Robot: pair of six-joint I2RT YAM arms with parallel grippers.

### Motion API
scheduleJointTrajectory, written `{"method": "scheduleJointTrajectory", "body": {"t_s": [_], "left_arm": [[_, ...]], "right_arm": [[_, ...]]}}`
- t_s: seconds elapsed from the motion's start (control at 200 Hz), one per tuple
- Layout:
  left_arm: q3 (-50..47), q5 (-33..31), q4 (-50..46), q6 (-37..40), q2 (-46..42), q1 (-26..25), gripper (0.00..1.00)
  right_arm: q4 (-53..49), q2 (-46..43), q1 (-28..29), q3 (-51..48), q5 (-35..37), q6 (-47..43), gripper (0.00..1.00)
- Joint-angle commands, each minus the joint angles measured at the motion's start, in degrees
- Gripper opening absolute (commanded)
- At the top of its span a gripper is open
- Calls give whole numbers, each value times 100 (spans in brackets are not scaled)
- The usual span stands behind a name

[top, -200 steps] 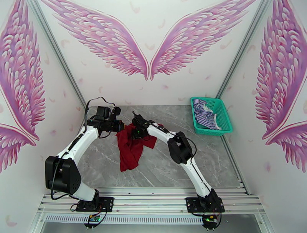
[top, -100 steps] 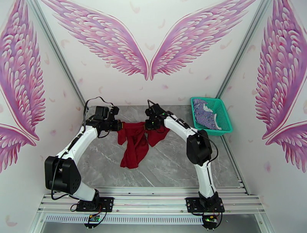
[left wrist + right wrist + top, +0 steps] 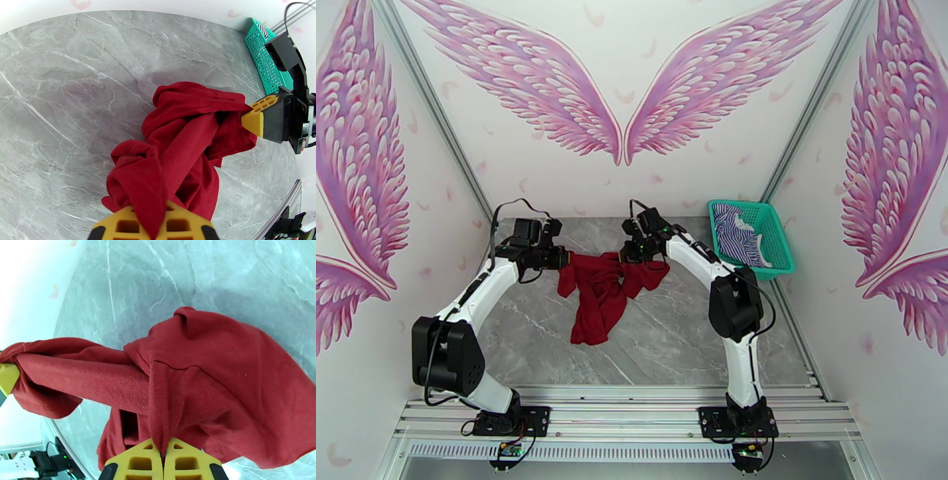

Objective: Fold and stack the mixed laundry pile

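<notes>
The dark red T-shirt (image 3: 598, 294) hangs stretched between both grippers above the grey marble table (image 3: 671, 339), and its lower part droops to the tabletop. My left gripper (image 3: 562, 258) is shut on the shirt's left end, as the yellow fingers (image 3: 118, 225) pinching red cloth (image 3: 177, 150) confirm. My right gripper (image 3: 637, 252) is shut on the right end, with fabric (image 3: 221, 398) pressed between its closed fingers (image 3: 138, 461). The blue-and-white striped shirt (image 3: 736, 234) lies crumpled in the teal basket (image 3: 778, 237).
The teal mesh basket (image 3: 268, 65) stands at the table's back right corner against the wall. Walls with pink wing prints close in the table on three sides. A metal rail (image 3: 632, 414) runs along the near edge by the arm bases.
The right gripper has closed fully on the red shirt and moved right and toward the back, pulling the shirt's upper edge out wider. The left gripper has barely moved.
</notes>
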Motion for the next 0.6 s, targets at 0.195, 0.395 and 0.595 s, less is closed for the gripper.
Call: {"method": "scheduleJointTrajectory", "body": {"t_s": [0.195, 0.395, 0.595], "left_arm": [[1329, -393, -149, 387, -722, 355, 0], [2261, -756, -352, 686, -1166, 550, 0], [2894, -1099, -476, 1250, -1833, 572, 0]], "right_arm": [[129, -784, -264, 916, 1567, -118, 0], [282, -1549, -599, 1437, 2037, -206, 0], [301, -2377, -838, 1513, 2188, -471, 0]]}}
